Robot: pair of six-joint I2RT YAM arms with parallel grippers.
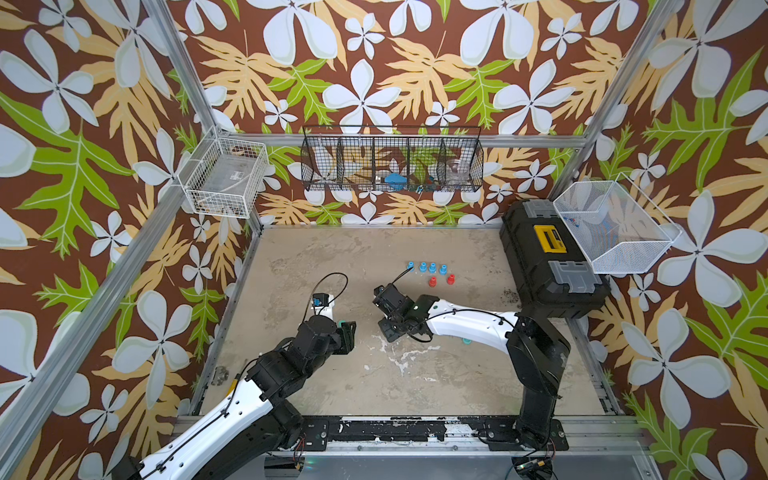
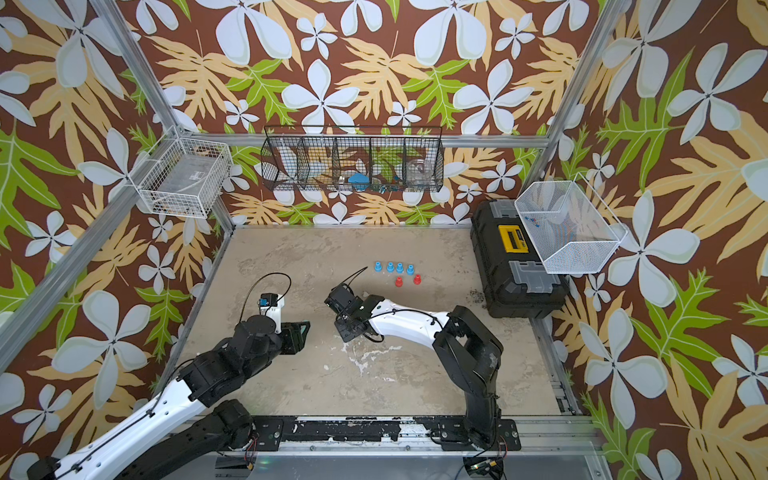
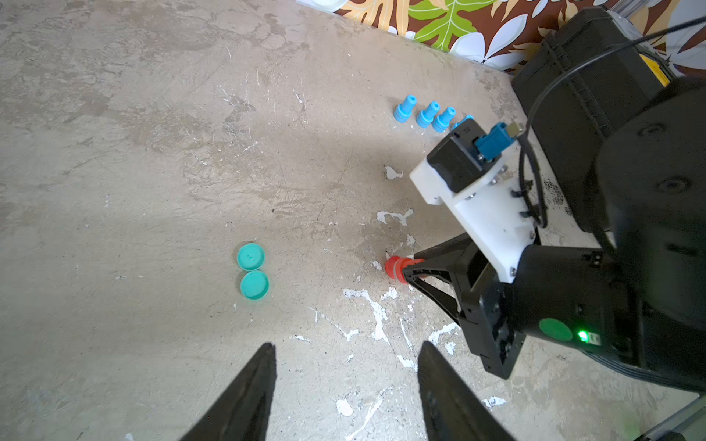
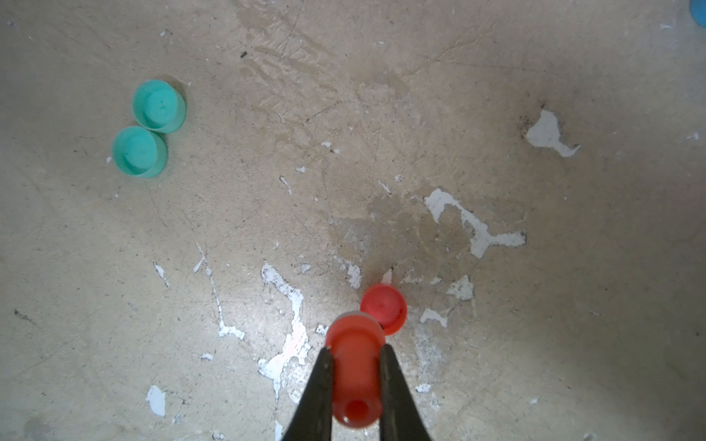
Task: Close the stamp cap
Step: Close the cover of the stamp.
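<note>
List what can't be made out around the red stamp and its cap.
- The red stamp: hidden under the right claw in both top views.
- Gap between stamp and red cap: right wrist view overlaps them; cannot tell.
- The fourth blue stamp: left wrist view, mostly behind the right wrist camera.

Tabletop: flat, beige, worn, mottled with stains and white chipped patches. On it: a row of four blue plastic stamps, upright, toward the back; two red plastic stamps, upright, just in front of that row; two teal round plastic caps, touching each other; one red round plastic cap; a black plastic toolbox with yellow label, back right corner.
</note>
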